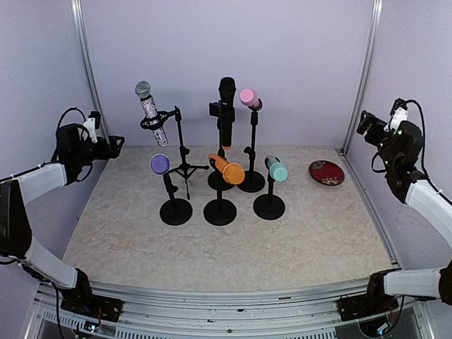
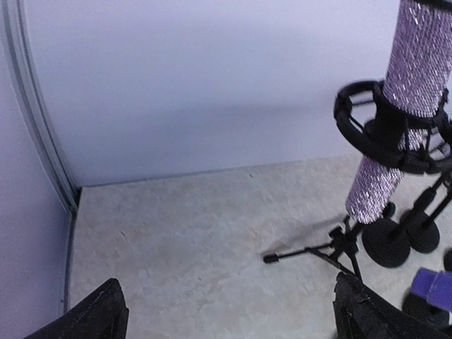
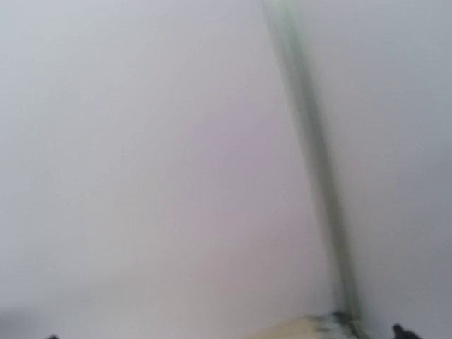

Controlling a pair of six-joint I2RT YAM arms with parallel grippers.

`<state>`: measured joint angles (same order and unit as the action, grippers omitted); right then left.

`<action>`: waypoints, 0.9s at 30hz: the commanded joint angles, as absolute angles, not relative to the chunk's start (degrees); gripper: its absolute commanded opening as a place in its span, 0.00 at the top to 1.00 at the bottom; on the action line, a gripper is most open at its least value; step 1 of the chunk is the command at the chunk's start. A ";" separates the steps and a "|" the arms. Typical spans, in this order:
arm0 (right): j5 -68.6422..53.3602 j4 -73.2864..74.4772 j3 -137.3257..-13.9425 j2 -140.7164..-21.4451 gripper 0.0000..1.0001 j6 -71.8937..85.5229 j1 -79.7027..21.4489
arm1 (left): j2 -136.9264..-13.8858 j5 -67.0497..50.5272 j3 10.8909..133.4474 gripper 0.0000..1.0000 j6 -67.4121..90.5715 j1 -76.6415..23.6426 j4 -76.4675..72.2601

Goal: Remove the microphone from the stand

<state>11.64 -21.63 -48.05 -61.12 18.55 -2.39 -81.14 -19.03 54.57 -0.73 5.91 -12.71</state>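
**Approach stage: both sets of fingers wide and holding nothing.**
The glitter microphone [image 1: 151, 111] leans in the ring clip [image 1: 157, 121] of the tripod stand [image 1: 185, 168], back left on the worktop [image 1: 233, 247], nearest the left fingers [image 2: 95, 318]; the right fingers [image 1: 368, 123] stand well apart. It is the likely target. Grip the body above the clip and withdraw it along its own axis, or the light tripod may tip.

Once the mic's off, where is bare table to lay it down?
Bare table across the whole front, between the near edge and the three front stands. Also left of the tripod stand and in front of the red dish. Crowded: the middle, six stands bunched.
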 commanded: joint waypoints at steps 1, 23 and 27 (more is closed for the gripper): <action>12.18 -5.57 -55.70 -60.02 0.00 15.53 -15.73 | -79.28 -29.87 57.03 0.01 -6.01 6.85 10.20; 26.75 4.31 -105.28 -111.58 0.00 -3.42 -72.60 | -73.05 -40.37 54.02 0.01 -17.85 7.30 23.20; 25.08 6.77 -112.05 -117.09 0.00 -4.17 -72.60 | -73.04 -41.73 53.57 0.01 -18.73 7.29 23.90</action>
